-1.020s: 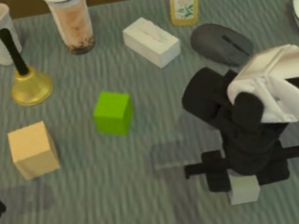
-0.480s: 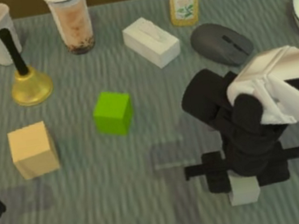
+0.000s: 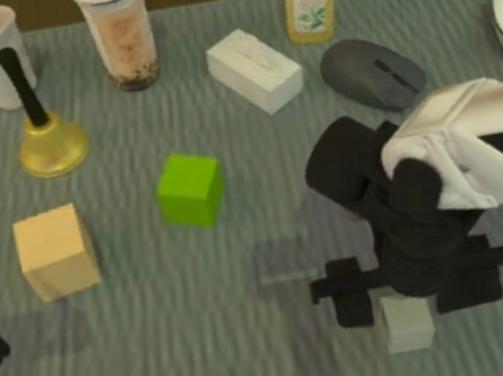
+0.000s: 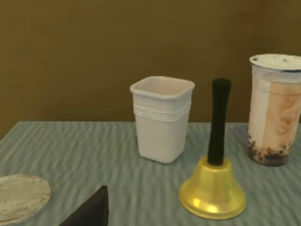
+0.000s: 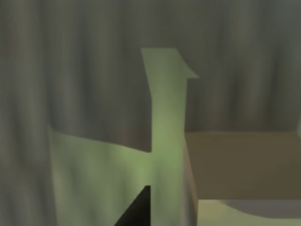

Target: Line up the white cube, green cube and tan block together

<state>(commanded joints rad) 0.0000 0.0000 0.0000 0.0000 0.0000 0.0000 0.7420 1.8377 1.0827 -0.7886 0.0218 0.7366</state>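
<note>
Small off-white white cube (image 3: pixel 408 323) at five o'clock, lime green cube (image 3: pixel 190 189) near centre, upright tan block (image 3: pixel 56 252) at nine o'clock, all well apart

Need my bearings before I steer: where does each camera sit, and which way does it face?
Top view: above the table, looking down; right gripper over the white cube, left arm at the left edge.
Left wrist view: low, facing the back wall; a dark finger shows.
Right wrist view: close above the white cube.
Top and left wrist views share the brass bell.

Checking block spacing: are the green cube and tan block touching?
Apart. The top view shows bare table between the green cube and tan block.
</note>
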